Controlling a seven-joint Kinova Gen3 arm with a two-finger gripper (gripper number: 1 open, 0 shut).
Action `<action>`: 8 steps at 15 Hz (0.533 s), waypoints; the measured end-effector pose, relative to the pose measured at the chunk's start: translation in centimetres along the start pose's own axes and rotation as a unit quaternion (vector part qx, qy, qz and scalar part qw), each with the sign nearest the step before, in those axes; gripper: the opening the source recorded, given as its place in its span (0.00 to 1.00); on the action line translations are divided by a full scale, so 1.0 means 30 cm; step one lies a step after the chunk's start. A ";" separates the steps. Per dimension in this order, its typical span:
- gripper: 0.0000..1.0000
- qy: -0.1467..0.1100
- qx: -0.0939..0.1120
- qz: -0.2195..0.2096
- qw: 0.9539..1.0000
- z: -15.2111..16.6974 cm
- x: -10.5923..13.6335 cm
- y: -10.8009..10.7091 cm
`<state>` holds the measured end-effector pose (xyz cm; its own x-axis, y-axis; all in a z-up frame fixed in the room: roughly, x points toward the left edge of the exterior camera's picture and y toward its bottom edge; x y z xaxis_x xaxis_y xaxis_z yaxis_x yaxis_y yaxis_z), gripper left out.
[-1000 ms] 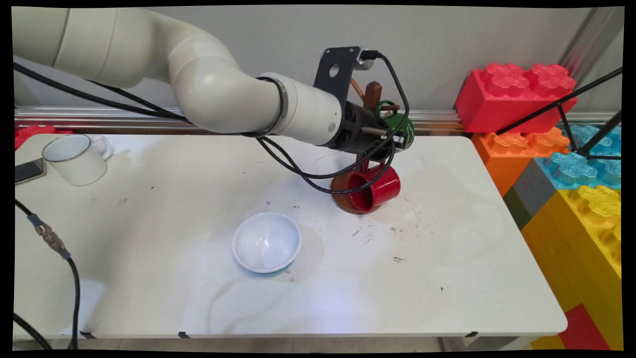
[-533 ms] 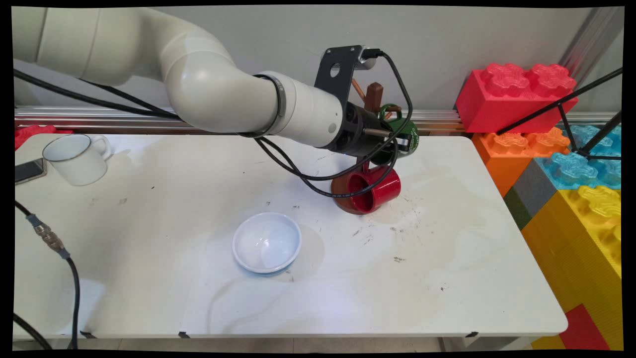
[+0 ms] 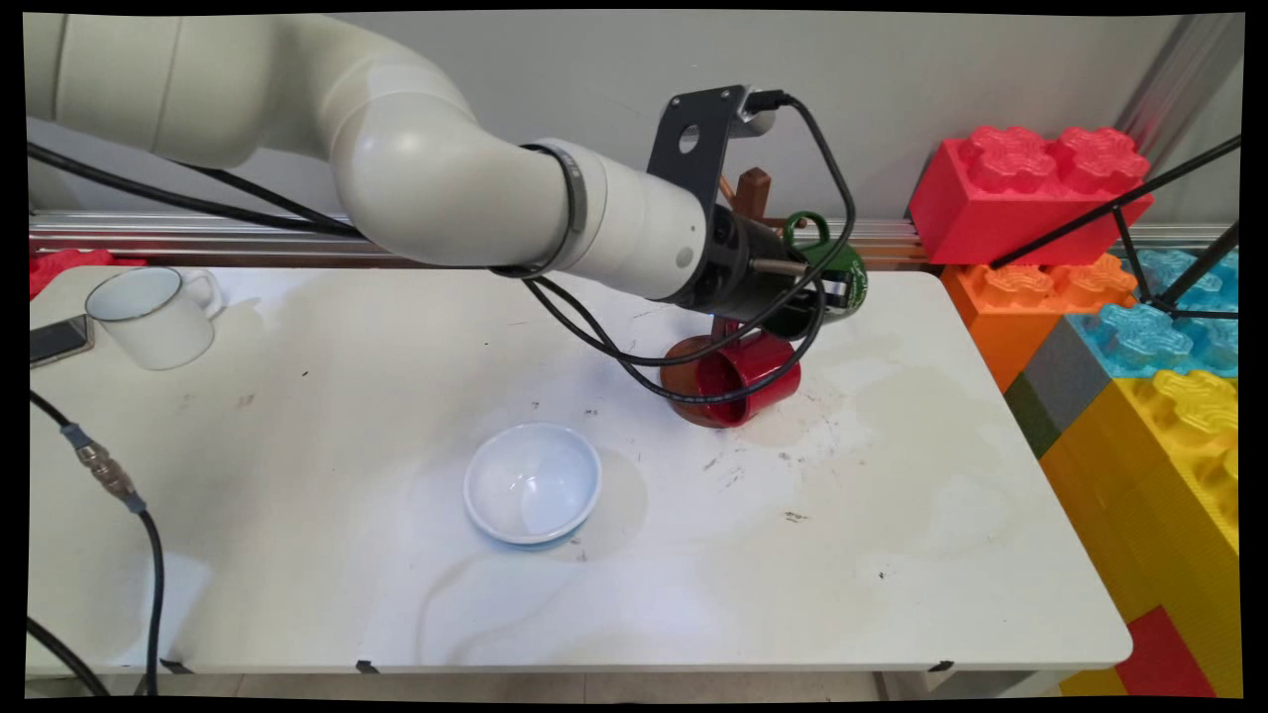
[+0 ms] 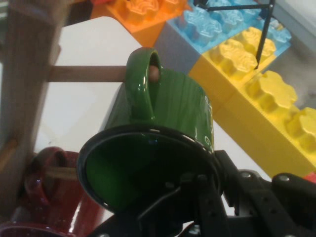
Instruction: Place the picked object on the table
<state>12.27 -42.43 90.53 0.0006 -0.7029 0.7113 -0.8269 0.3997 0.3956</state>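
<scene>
Green mug [image 4: 163, 123], upper centre-right of the main view, is clamped at its rim by the gripper [image 4: 207, 197], its handle at a peg's [image 4: 89, 73] tip; red mug [image 3: 748, 381] hangs below.

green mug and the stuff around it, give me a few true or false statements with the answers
1. The hand grips the green mug by its rim. True.
2. A wooden peg of the mug rack passes through the green mug's handle. True.
3. The red mug stands upright on the table. False: it hangs tilted on a lower peg of the rack.
4. The white bowl holds a spoon. False: nothing shows inside it.
5. A white cup stands near the table's far left corner. True.
</scene>
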 end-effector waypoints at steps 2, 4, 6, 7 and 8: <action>0.00 0.001 -0.007 -0.002 1.000 0.001 0.005 0.019; 0.00 0.001 -0.012 -0.003 1.000 0.003 0.010 0.034; 0.00 0.002 -0.020 -0.005 1.000 0.003 0.016 0.054; 0.00 0.002 -0.023 -0.006 1.000 0.003 0.018 0.064; 0.00 0.002 -0.025 -0.006 1.000 0.003 0.019 0.070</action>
<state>10.50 -42.05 91.71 0.0123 -0.7060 0.7081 -0.7972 0.4205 0.4332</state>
